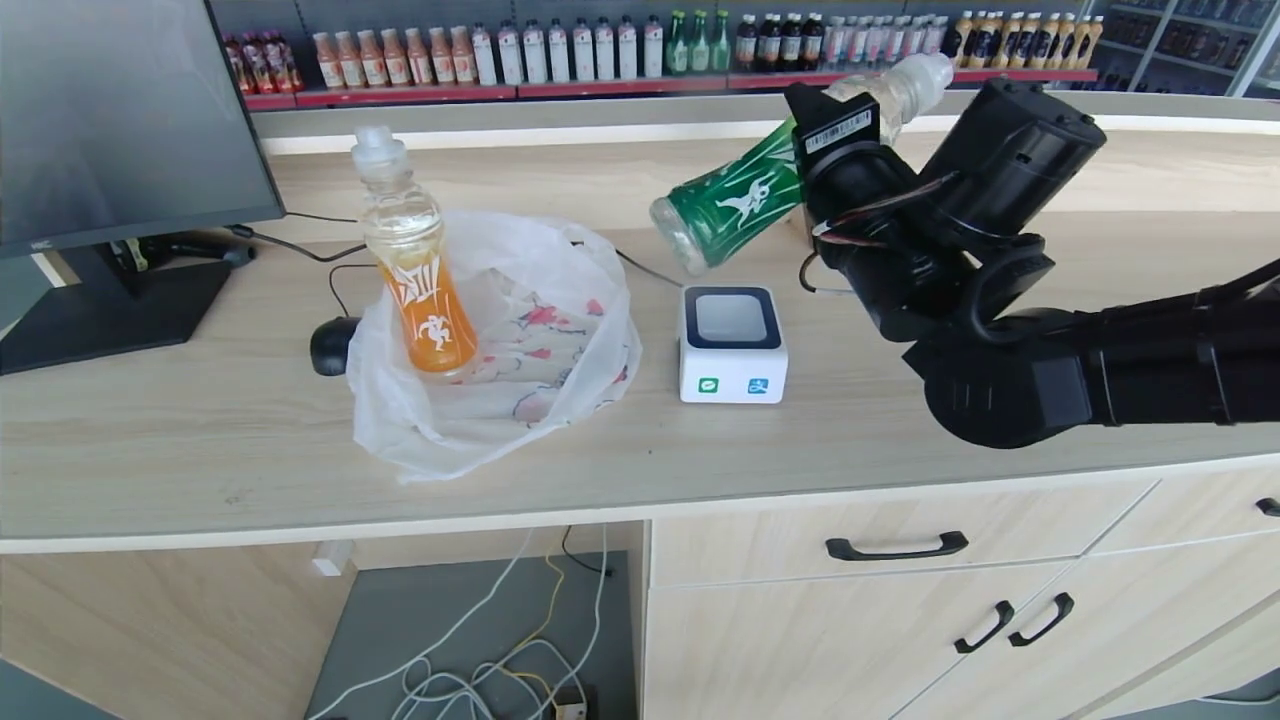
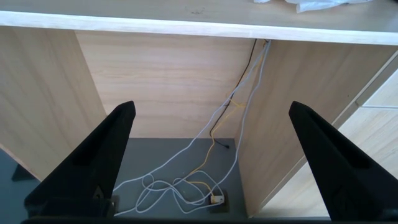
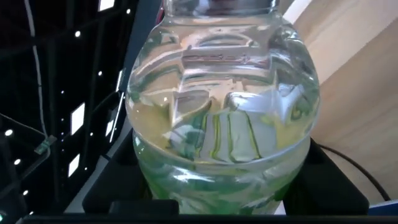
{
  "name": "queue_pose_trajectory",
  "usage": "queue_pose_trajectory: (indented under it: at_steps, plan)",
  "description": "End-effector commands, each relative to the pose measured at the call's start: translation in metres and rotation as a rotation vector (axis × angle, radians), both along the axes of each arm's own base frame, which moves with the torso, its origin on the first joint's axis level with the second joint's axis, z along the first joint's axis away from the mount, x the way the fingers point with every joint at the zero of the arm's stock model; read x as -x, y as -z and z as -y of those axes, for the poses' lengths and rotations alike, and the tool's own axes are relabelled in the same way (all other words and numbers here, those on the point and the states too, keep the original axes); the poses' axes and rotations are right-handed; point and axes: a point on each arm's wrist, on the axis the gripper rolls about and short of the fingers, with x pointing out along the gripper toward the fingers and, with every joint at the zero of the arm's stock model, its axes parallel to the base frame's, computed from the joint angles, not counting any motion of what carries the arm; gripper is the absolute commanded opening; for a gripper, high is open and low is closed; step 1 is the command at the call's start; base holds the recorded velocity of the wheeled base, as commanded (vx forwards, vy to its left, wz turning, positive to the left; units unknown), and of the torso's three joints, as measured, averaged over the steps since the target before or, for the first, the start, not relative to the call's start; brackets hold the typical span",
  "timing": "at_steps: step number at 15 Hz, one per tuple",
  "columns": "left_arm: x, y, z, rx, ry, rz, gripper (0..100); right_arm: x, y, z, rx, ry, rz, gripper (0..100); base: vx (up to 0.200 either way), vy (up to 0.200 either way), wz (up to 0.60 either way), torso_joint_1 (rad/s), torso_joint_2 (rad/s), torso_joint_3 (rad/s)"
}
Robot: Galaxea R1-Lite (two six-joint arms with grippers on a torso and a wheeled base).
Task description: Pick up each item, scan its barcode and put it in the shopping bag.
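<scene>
Checkout counter: the right gripper (image 1: 845, 165) is clamped around the upper body of a clear plastic bottle with a green label (image 1: 735, 205). It holds the bottle tilted in the air, cap up and base angled down, just above and behind the small white box-shaped barcode scanner with a dark window (image 1: 732, 345). A second clear bottle, this one with an orange label (image 1: 415, 270), stands upright inside the crumpled white translucent plastic shopping bag (image 1: 560, 290) on the pale wooden counter (image 1: 200, 430) — to the scanner's left. A black computer mouse (image 1: 330, 345) lies touching the bag's left side, near a dark flat monitor (image 1: 120, 110). The left gripper (image 2: 210, 106) is in front of the counter's edge, fingers spread wide and holding nothing (loose cables (image 2: 205, 180) trail on the floor beyond it).
</scene>
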Motion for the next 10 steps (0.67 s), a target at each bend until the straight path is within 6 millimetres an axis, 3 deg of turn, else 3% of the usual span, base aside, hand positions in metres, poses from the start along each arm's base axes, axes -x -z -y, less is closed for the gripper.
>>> queue_pose_trajectory:
  at_steps: [1, 7, 10]
  plan:
    - [0.000, 0.000, 0.000, 0.001, 0.000, 0.000, 100, -0.004, 0.011, 0.005, -0.014, 0.004, -0.039, 0, 0.000, 0.000, 0.00, 0.000, 0.00, 0.000]
    - [0.000, 0.000, 0.000, 0.001, 0.000, 0.000, 100, -0.011, 0.031, 0.007, -0.026, -0.005, -0.098, 0, 0.000, 0.000, 0.00, 0.000, 0.00, 0.000]
    - [0.000, 0.000, 0.000, 0.001, 0.000, 0.000, 100, -0.021, 0.042, 0.019, -0.013, 0.034, -0.127, 0, 0.000, 0.000, 0.00, 0.000, 0.00, 0.000]
